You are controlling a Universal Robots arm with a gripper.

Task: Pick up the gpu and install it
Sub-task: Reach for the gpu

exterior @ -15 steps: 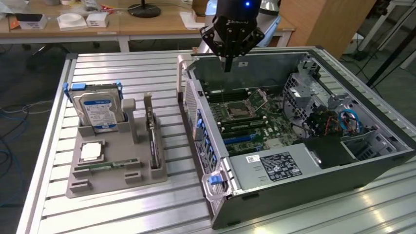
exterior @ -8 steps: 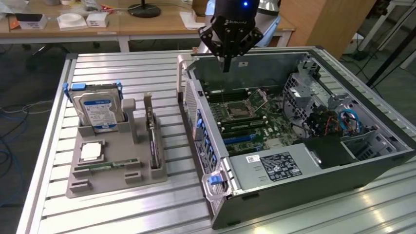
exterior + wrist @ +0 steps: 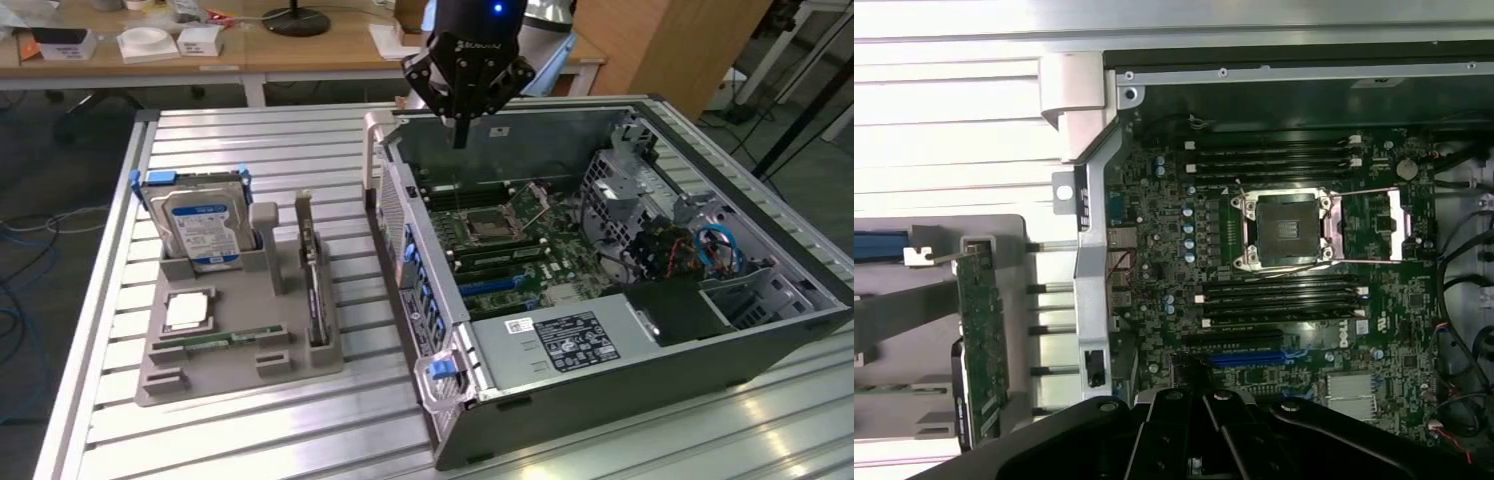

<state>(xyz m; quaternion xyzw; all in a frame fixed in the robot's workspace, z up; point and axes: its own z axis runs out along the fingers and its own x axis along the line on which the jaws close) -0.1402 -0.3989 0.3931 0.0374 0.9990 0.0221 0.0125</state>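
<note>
Hovering above the motherboard in the open computer case (image 3: pixel 601 400), the gripper (image 3: pixel 461 138) has its fingers pressed together, empty. The gpu (image 3: pixel 315 290) stands on edge in the grey holder (image 3: pixel 200 378) at the exterior view's left, untouched. Pickup and installation are not yet done.

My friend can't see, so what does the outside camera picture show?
The robot's gripper hangs over the open computer case. The gpu stands on edge in a grey holder beside the case, next to a hard drive.
</note>
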